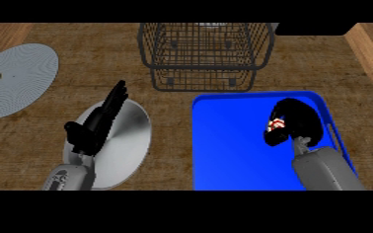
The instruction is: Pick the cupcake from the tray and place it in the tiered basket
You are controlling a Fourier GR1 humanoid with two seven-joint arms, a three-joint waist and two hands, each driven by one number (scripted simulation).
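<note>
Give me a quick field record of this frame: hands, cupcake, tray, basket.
right hand: fingers curled round cupcake, over the tray
left hand: open, resting over silver plate
tray: blue, lower right
tiered basket: wire, top centre, beyond the tray
cupcake lifted off tray: cannot tell

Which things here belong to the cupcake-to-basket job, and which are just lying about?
Part of the job: cupcake, with the right hand curled round it; blue tray; wire tiered basket.
Lying about: silver plate, with the open left hand over it; grey ribbed plate at the left edge.
</note>
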